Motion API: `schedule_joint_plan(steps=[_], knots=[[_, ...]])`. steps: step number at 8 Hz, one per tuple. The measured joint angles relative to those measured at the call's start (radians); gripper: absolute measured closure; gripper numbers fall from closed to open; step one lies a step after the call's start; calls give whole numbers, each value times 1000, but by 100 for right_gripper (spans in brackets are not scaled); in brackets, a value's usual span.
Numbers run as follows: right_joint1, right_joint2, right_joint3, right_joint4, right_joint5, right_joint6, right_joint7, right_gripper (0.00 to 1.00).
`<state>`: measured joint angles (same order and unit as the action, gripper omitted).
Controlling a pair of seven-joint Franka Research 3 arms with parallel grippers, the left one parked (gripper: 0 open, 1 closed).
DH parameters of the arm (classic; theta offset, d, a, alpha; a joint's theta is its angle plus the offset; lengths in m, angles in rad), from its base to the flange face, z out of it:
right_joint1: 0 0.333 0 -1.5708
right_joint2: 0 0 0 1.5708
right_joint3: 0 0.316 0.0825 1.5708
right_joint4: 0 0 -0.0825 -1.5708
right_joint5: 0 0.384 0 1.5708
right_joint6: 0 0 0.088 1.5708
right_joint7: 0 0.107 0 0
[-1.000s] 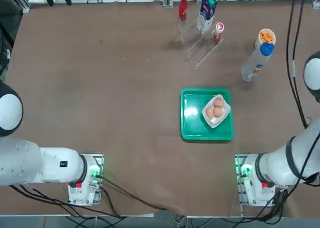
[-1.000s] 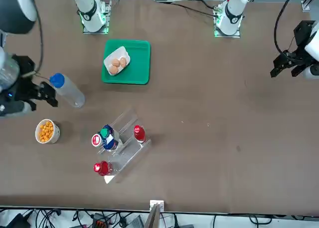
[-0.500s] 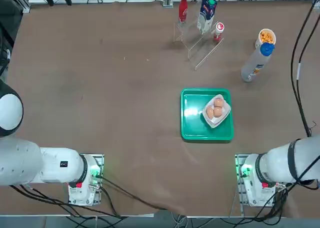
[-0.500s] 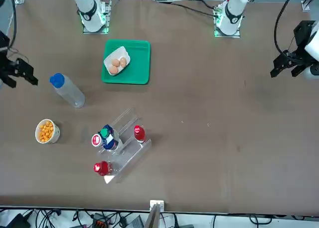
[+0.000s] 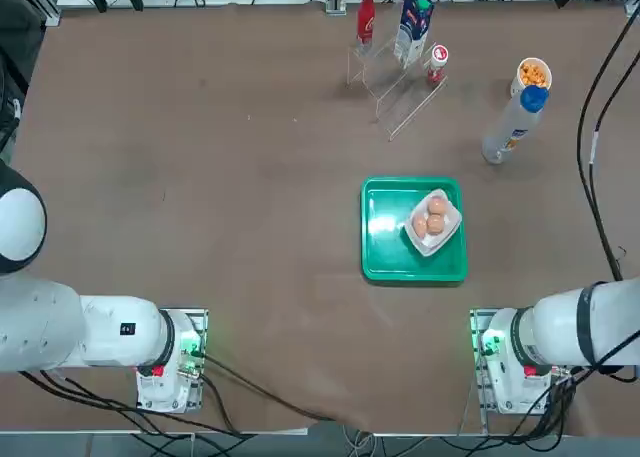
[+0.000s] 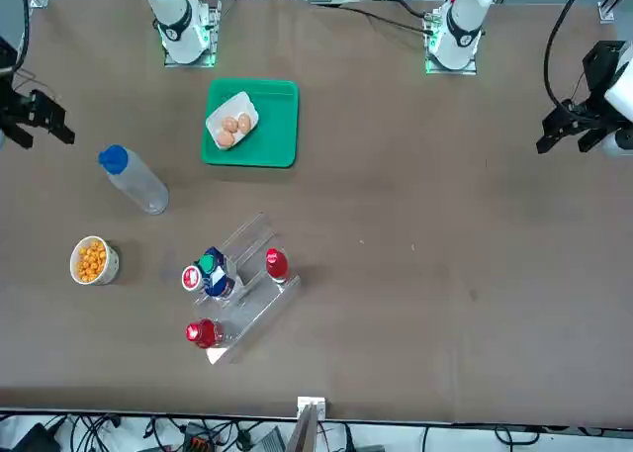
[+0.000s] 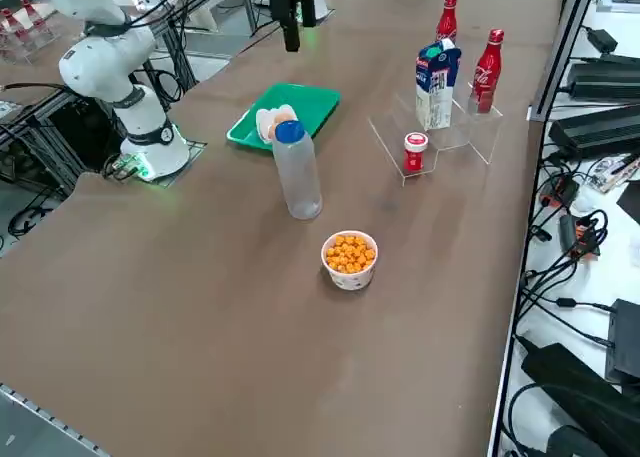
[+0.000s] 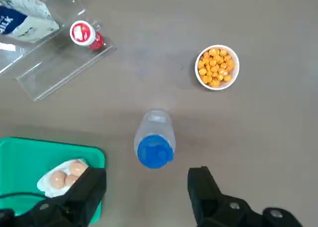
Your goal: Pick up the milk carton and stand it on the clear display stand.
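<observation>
Withdrawn toward its base, right pincer (image 8: 146,194) gapes empty; milk carton (image 7: 436,85) stands upright.

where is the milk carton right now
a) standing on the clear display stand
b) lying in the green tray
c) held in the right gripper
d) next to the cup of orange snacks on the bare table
a) The milk carton stands upright on the clear display stand among the red bottles, while the right gripper hangs open and empty, high above the blue-capped bottle.
</observation>
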<state>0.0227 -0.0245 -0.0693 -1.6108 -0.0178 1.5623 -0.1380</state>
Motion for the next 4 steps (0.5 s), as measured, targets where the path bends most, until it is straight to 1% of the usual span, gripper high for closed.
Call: schedule_joint_plan(steps=[2, 4], knots=[[0, -63, 9, -61, 0, 1, 0, 0], [2, -81, 14, -70, 26, 2, 0, 0]])
